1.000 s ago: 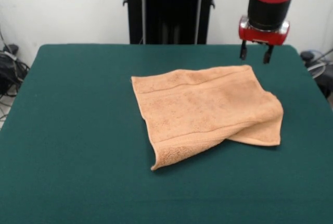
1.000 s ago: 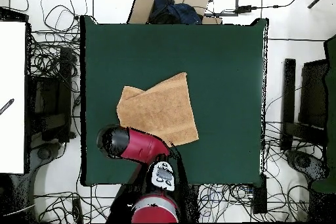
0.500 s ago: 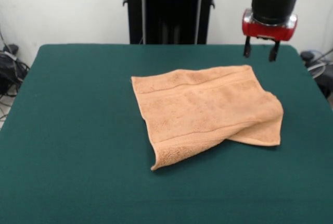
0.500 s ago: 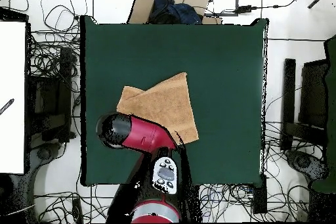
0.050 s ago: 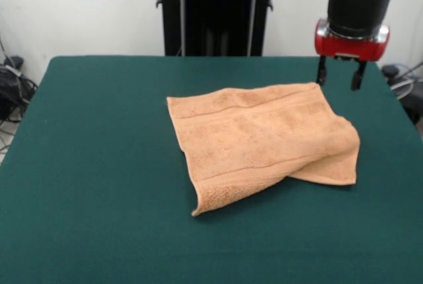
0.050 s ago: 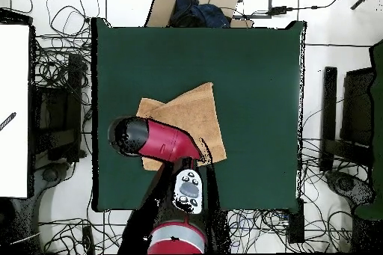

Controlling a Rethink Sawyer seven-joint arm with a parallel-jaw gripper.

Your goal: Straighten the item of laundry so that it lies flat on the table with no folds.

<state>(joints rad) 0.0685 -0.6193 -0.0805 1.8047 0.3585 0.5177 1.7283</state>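
The item of laundry [image 5: 264, 137] is a peach-orange towel lying right of the middle of the green table [image 5: 99, 132]. Its right side is doubled over on itself, and its near left corner curls slightly. My gripper [image 5: 340, 76] hangs open and empty well above the table by the towel's right edge, clear of the cloth. In the overhead view the towel [image 6: 193, 111] shows above the red arm [image 6: 161, 141], which covers its lower left part and hides the gripper.
The black pedestal [image 5: 215, 10] rises behind the table's far edge. Tangled cables [image 6: 56, 80] lie on the floor around the table, a cardboard box [image 6: 196, 1] sits past one edge, and a white panel [image 6: 13, 110] stands to the side.
The gripper has shifted right, a little higher and nearer the camera in the front view, ending by the towel's right edge. In the overhead view the arm has slid further over the towel. The towel has not moved.
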